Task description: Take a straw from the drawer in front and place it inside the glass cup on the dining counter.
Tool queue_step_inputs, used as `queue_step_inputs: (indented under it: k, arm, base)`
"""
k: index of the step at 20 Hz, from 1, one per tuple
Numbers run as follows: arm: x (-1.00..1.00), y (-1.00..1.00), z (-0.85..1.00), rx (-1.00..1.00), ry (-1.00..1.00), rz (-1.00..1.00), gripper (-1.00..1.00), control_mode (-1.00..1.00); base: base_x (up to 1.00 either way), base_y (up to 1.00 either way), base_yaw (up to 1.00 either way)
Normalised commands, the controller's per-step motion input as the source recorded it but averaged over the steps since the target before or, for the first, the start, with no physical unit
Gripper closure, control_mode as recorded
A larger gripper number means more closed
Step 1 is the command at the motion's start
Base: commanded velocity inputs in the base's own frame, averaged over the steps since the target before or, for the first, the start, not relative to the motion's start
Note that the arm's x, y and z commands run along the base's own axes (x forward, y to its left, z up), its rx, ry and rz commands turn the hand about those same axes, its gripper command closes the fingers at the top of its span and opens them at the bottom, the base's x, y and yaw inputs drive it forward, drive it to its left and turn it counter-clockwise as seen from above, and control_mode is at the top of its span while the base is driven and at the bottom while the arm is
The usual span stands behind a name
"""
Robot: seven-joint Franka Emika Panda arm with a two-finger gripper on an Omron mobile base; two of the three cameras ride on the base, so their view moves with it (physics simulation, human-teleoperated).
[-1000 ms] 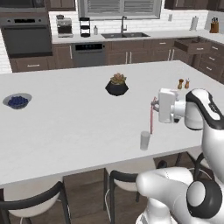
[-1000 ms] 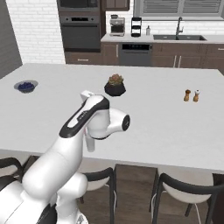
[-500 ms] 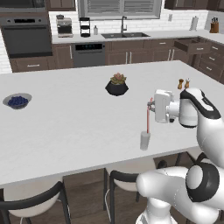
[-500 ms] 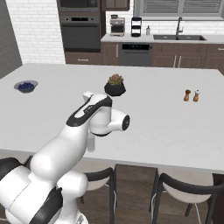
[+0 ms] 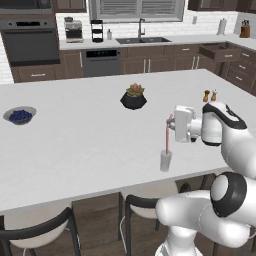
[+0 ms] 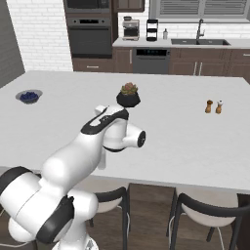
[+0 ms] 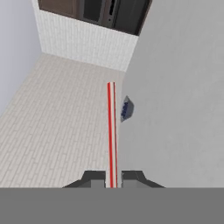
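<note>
- Gripper (image 7: 112, 177) closed on the straw (image 5: 167, 135), holding it upright.
- Lower end of straw inside the glass cup (image 5: 165, 161), near the dining counter (image 5: 90, 145) front edge.

Pinkish-red straw (image 5: 167, 135) upright, thin, straight, lower end inside glass cup (image 5: 165, 161). Small clear greyish tumbler upright near front edge of white dining surface (image 5: 75, 140). Dark brown drawer (image 5: 216, 52) pulled open at far right cabinets.
</note>
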Motion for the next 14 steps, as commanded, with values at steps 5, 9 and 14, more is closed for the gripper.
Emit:
queue_step_inputs:
  k: [5, 9, 14]
  arm:
    - [0.07, 0.0, -0.27, 0.0, 0.0, 0.0, 1.0, -1.0]
    - [0.0, 0.0, -0.31, 0.0, 0.0, 0.0, 1.0, -1.0]
    - [0.0, 0.0, -0.28, 0.0, 0.0, 0.0, 1.0, -1.0]
  base:
    - [0.0, 0.0, 0.0]
    - [0.0, 0.0, 0.0]
    - [0.0, 0.0, 0.0]
